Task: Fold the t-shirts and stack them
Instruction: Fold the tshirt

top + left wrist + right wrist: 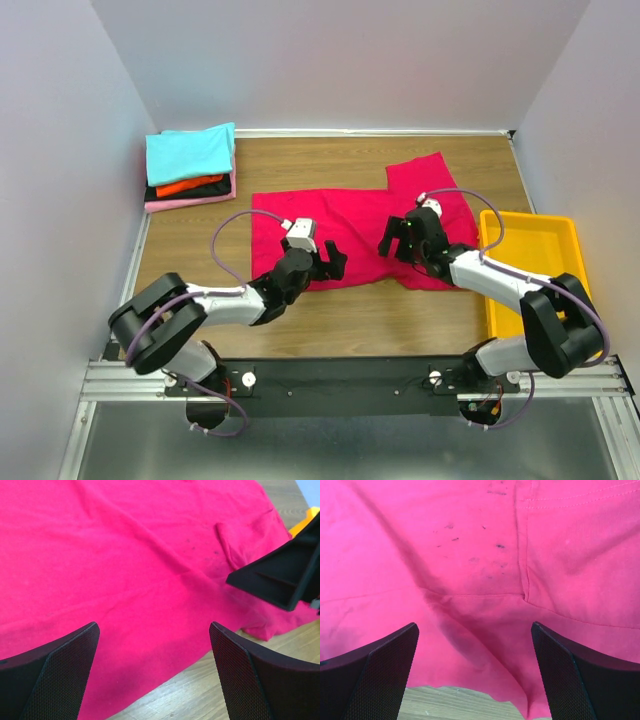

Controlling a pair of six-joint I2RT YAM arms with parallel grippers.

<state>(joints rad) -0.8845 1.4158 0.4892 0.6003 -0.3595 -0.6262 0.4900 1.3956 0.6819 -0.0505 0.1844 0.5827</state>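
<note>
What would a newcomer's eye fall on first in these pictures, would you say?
The large crimson t-shirt lies spread in the middle, with the open left tool and open right tool over its near part. A folded stack topped by a cyan shirt sits far left; a yellow bin stands at the right edge.

From top external: looking down from above and behind the near edge of the table (200, 250), covering all of it. From both wrists: hanging close over the crimson t-shirt (340, 215), facing down and forward, sharing its dark-specked patch (485, 555). From left wrist: also catching a finger (280, 575) of the right gripper (395, 241).
</note>
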